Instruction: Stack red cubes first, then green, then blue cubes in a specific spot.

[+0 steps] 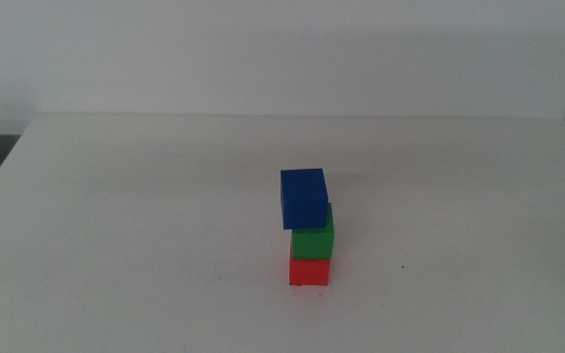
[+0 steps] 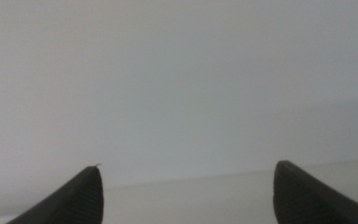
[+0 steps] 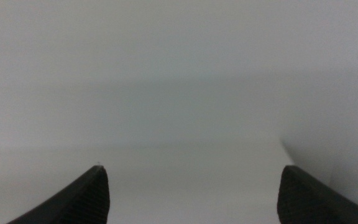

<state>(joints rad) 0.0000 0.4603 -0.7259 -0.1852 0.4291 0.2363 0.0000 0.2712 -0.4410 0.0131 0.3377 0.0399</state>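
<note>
The left gripper (image 2: 185, 193) is out of the middle view, its two dark jaws spread wide over bare white surface and holding nothing; it is moving fast.

Near the middle of the white table (image 1: 116, 196) stands one tower of three: the small matte bright red cube (image 1: 309, 272) on the tabletop, the small matte bright green cube (image 1: 314, 238) resting on it, and the small matte deep blue cube (image 1: 304, 198) on top, sitting slightly to the left of the green one and overhanging it; one of each colour, three cubes in all.

They look light, rigid and plain-faced, so a pinch across two opposite flat sides should hold; the offset top cube could probably be knocked off by a careless nudge.

The right gripper (image 3: 191, 193) is likewise absent from the middle view, jaws parted and empty; a sliver of green shows at the edge of its wrist view.
</note>
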